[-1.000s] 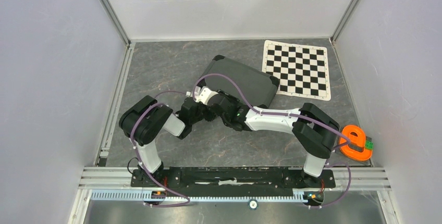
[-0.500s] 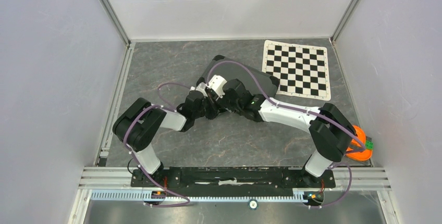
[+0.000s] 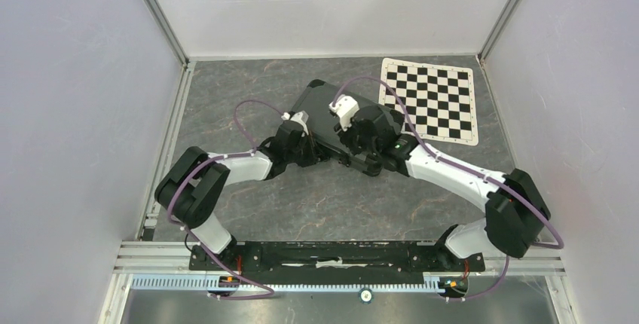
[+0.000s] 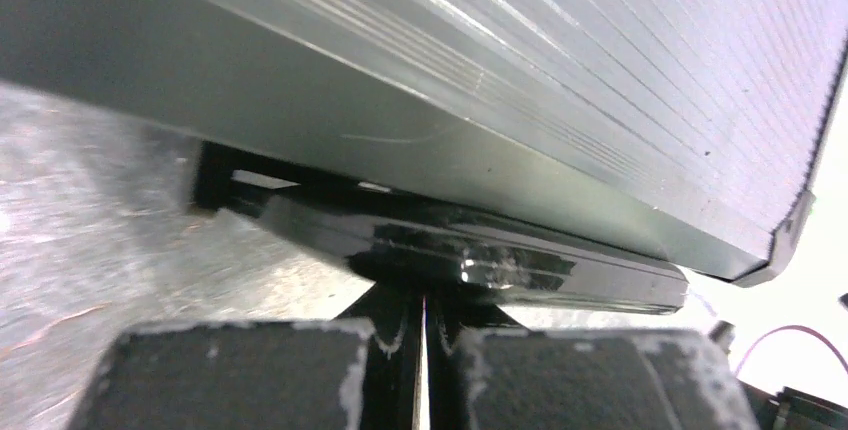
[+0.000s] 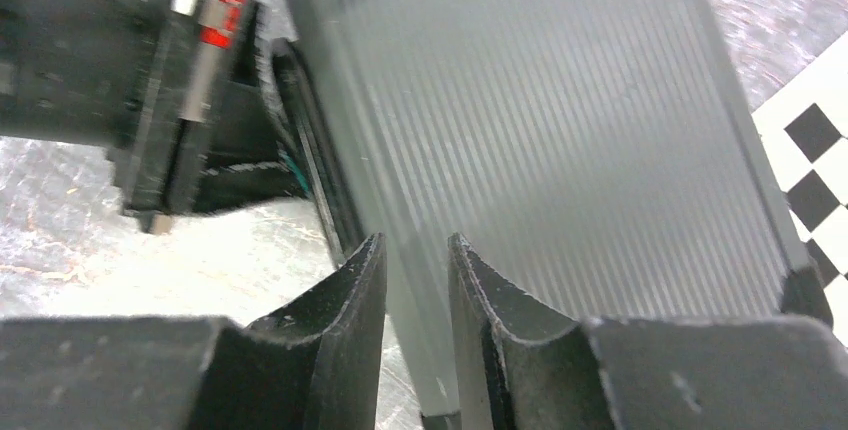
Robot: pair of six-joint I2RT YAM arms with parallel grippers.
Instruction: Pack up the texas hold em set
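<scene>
The black case [image 3: 320, 98] of the texas hold em set lies with its lid down, slanted, at the middle of the table; chips, cards and dice are out of view. Its ribbed lid [image 4: 560, 60] fills the left wrist view, with the glossy black handle [image 4: 470, 260] beneath. My left gripper [image 4: 424, 312] is shut and empty, its tips right under that handle [image 3: 307, 149]. My right gripper [image 5: 415, 250] straddles the case's near long edge [image 5: 420, 330], jaws open and not gripping it, over the case's front [image 3: 345, 137].
A black-and-white chequered mat [image 3: 429, 100] lies at the back right, just beyond the case, and shows at the right edge of the right wrist view [image 5: 812, 165]. Grey walls and metal rails enclose the table on three sides.
Both arms have reached farther back to the case. The right gripper swung from the case's front onto its near edge while its jaws narrowed. The left gripper came in under the handle.
</scene>
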